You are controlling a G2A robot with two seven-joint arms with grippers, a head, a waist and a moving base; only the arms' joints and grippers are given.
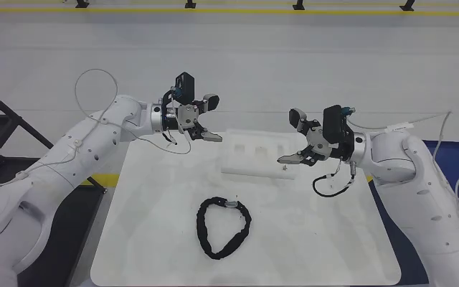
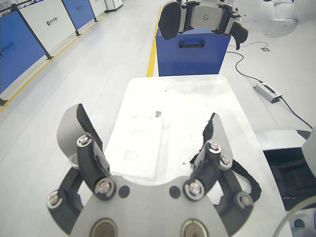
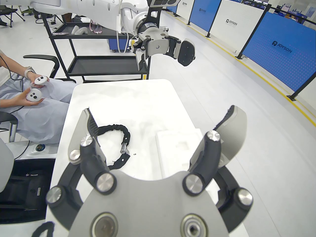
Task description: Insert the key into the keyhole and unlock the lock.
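A black fabric-covered chain lock (image 1: 224,228) lies in a loop on the white table, near its front middle; its metal lock body (image 1: 229,204) is on the loop's far side. The same chain lock (image 3: 116,134) and metal body (image 3: 123,148) lie below my right gripper. A small key (image 1: 285,166) rests on the right end of a white foam block (image 1: 257,159); the key (image 2: 158,112) also lies ahead of my left gripper. My left gripper (image 1: 214,119) hangs open above the block's left end. My right gripper (image 1: 288,138) hangs open high above the table. Neither holds anything.
The foam block (image 2: 138,146) has three shallow rectangular recesses. A blue cabinet (image 2: 190,52) stands beyond one end of the table, a black shelf cart (image 3: 98,60) beyond the other. The white table (image 1: 143,237) has bare surface around the chain.
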